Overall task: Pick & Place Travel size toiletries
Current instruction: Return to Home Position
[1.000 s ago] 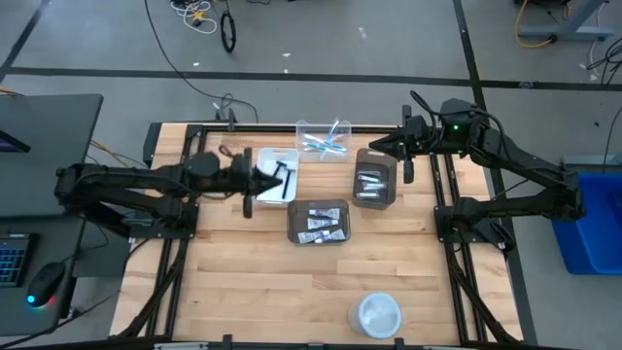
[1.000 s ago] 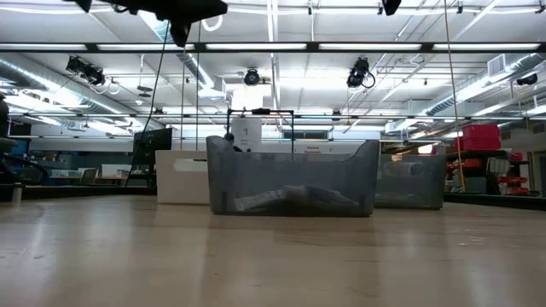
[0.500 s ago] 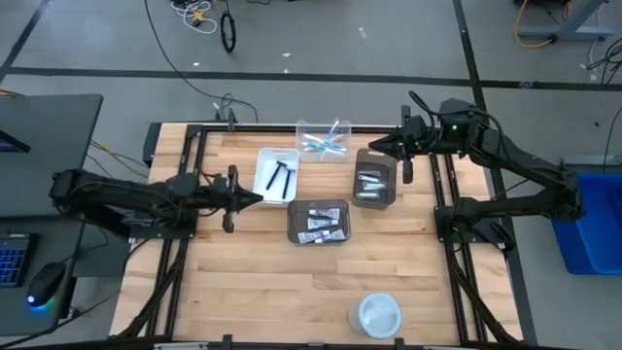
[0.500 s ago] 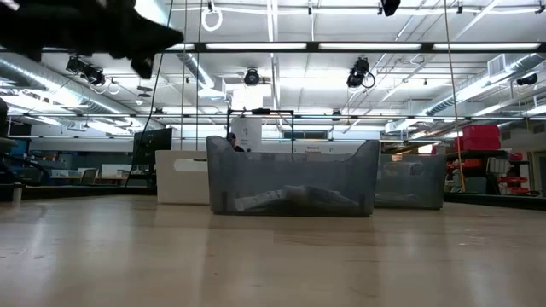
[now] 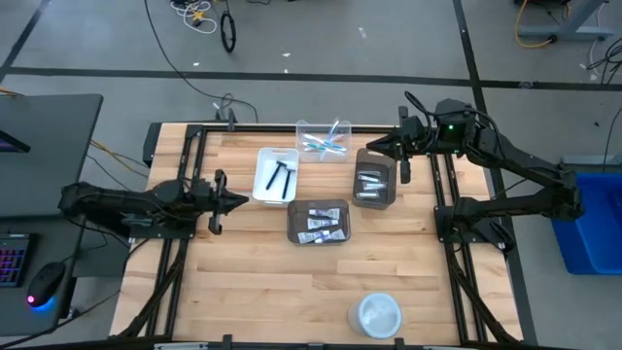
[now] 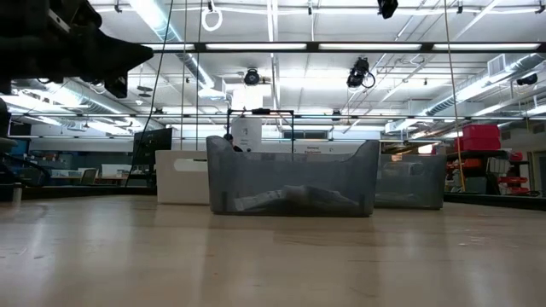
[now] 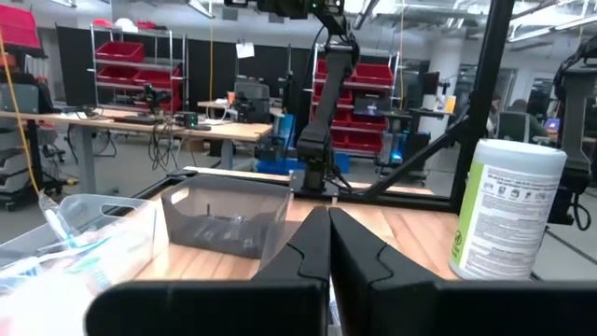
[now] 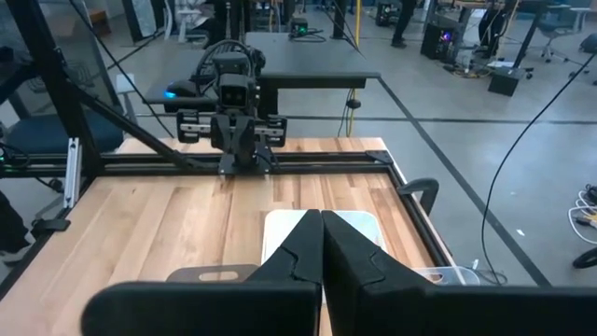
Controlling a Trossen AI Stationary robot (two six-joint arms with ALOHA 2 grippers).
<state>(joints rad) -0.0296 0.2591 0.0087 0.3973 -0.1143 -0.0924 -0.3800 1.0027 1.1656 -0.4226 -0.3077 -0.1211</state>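
Toiletries lie in several bins at the table's far middle. Black razors (image 5: 283, 178) are in a white bin (image 5: 264, 181), toothbrushes (image 5: 324, 144) in a clear bin (image 5: 309, 129), and small tubes in two dark grey bins (image 5: 374, 199) (image 5: 319, 236). My left gripper (image 5: 244, 202) is shut and empty. It hovers level, left of the white bin, and its tip points at the bins (image 7: 328, 233). My right gripper (image 5: 369, 149) is shut and empty, high over the far end of the right dark grey bin (image 8: 322, 233).
A round white canister (image 5: 378, 313) stands near the front edge, right of the middle (image 7: 504, 210). Black frame rails (image 5: 190, 165) run along both sides of the table. Bare wood (image 5: 262, 282) lies in front of the bins.
My left gripper has drawn back from over the white bin toward the table's left edge and has sunk lower, staying shut and empty. The bins and their contents have not moved.
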